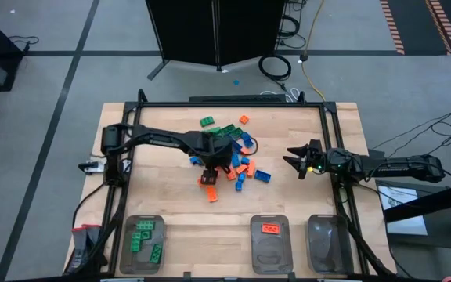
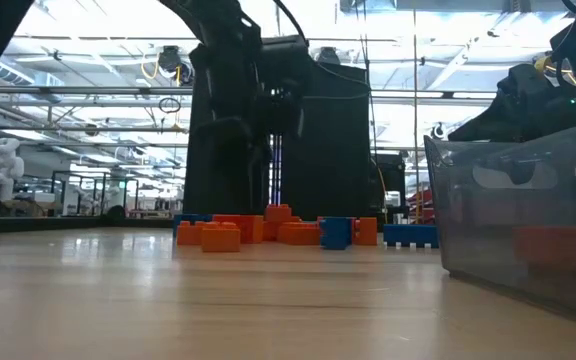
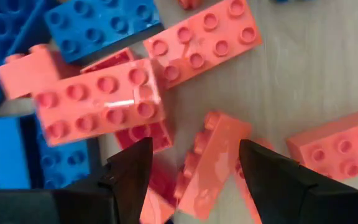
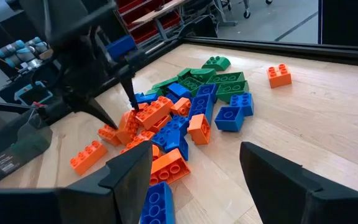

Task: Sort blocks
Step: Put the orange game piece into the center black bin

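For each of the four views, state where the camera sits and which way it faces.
High: overhead, straight down; both arms, block pile, trays.
Low: table height, level across; pile, tray wall.
Left wrist: above the pile; own open jaws straddle an orange brick.
Right wrist: beside the pile; own jaws open, left gripper beyond.
Shared: the pile.

Both arms were matte black all over, chunky at the joints with slimmer links between. The right gripper [image 1: 299,163] had a small green-orange light glowing near its wrist. The left gripper [image 3: 194,163] ended in two dark, wedge-shaped fingers [image 3: 132,168] with flat faces.
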You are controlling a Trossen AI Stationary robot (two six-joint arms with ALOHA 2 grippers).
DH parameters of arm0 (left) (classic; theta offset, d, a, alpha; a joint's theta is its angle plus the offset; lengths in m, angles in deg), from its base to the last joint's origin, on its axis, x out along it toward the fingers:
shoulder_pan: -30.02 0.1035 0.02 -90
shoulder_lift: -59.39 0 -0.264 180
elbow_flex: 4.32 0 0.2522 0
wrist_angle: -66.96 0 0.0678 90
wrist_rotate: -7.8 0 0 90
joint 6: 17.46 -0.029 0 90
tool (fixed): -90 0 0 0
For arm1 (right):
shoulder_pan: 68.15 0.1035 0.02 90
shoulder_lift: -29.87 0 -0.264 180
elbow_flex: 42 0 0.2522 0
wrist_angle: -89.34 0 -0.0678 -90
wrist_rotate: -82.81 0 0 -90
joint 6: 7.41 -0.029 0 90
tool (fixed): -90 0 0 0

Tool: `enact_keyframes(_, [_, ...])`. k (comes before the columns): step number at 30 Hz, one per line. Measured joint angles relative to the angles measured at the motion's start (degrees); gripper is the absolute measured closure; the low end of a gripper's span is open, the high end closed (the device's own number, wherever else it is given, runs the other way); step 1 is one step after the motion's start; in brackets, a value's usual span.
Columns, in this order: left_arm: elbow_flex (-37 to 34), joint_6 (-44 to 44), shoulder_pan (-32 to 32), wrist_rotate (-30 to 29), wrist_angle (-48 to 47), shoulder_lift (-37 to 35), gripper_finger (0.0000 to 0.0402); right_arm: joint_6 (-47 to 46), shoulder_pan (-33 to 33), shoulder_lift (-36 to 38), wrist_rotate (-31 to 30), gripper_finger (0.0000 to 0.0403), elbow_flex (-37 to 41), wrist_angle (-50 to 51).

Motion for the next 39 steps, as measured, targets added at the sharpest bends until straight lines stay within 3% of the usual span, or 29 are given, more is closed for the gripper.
enact_keyframes(5, [0.2, -1.2, 0.0, 2.1, 0.1, 2.4, 0.0179, 0.0, 0.0, 0.0, 0.0, 0.0165, 0.0, 0.0])
enact_keyframes(10, [0.0, -2.2, 0.0, 2.0, 0.0, 4.3, 0.0264, 0.2, 0.0, 0.0, 0.0, 0.0165, 0.0, 0.0])
enact_keyframes(16, [0.0, -1.6, 0.0, 1.6, 0.6, 4.5, 0.0266, 0.2, 0.0, 0.0, 0.0, 0.0165, 0.0, 0.0])
enact_keyframes(21, [0.4, 3.7, -0.3, 1.1, -1.2, 2.9, 0.0266, 0.2, 0.0, 0.0, 0.0, 0.0165, 0.0, 0.0])
enact_keyframes(29, [8.0, 12.6, -3.4, 2.2, -2.6, -4.0, 0.0266, 0.2, 0.0, 0.0, -0.1, 0.0165, 0.0, 0.0])
enact_keyframes(34, [14.3, 20.0, -7.4, 6.3, 3.9, -7.6, 0.0266, 0.2, 0.0, 0.0, -0.2, 0.0165, 0.0, 0.0])
enact_keyframes(39, [18.9, 20.6, -13.4, 6.7, 15.7, -7.4, 0.0266, 0.2, 0.0, 0.0, -0.3, 0.0165, 0.0, 0.0])
